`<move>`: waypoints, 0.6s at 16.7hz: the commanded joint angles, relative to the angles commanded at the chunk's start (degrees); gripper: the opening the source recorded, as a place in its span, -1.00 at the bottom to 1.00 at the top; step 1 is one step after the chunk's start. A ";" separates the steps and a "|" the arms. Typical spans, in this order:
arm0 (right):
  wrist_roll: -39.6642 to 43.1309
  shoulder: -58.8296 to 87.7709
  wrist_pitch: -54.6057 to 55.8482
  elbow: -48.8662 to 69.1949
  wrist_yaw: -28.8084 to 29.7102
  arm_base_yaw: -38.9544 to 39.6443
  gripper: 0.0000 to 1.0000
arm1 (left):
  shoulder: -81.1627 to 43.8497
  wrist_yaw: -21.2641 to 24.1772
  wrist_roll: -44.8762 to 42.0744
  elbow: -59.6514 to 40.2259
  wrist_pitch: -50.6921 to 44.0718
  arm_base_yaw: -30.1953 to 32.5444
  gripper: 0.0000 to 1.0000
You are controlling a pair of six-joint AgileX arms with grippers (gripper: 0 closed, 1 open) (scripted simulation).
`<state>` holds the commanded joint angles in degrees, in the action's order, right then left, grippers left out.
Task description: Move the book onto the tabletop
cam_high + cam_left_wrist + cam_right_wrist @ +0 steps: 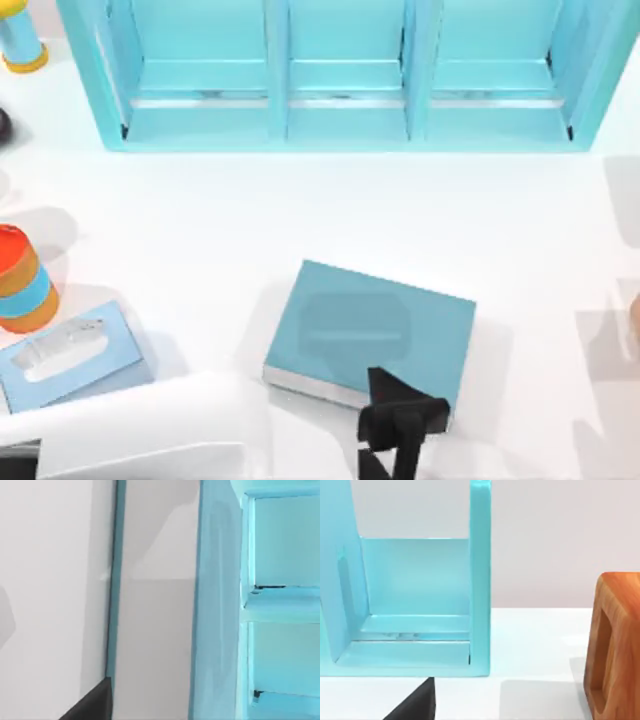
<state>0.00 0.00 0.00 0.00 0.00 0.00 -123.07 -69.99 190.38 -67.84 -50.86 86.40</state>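
White bench [300, 215] spreads across the scene, plain and flat. Along its far edge stands the turquoise shelf unit [345, 75], divided into open compartments; the right wrist view shows one end compartment [415, 605] from the front.

Next in size, the book [365, 330] lies flat on the bench near the near edge, around the middle, cover up and turned slightly askew, its pale page edges facing the near left. It is well apart from the shelf unit.

At the near left corner a white arm body [140, 425] crosses the bench. Just beside it, to the far left, lies a light-blue tissue box [65, 355], and beyond that stands an orange and blue striped cylinder [22, 280]. A blue and yellow object [20, 40] stands at the far left corner.

A black end effector [400, 425] sits over the book's near right corner. Which arm it belongs to, and whether its fingers are open or closed, I cannot tell.

A wooden block [615, 645] stands right of the shelf unit in the right wrist view.
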 joint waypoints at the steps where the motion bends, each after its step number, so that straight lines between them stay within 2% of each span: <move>1: 0.00 0.00 0.00 0.00 0.00 0.00 1.00 | -0.27 0.01 4.69 -1.11 -5.11 1.44 1.00; 6: 0.00 0.00 0.00 0.00 0.00 0.00 1.00 | -0.88 -0.14 23.10 -5.46 -24.42 7.29 1.00; 10: 0.00 0.00 0.00 0.00 0.00 0.00 1.00 | -0.91 -0.37 27.98 -6.78 -29.34 9.08 1.00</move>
<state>0.00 0.00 0.00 0.00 0.00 0.00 -123.98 -70.35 218.36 -74.62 -80.19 95.48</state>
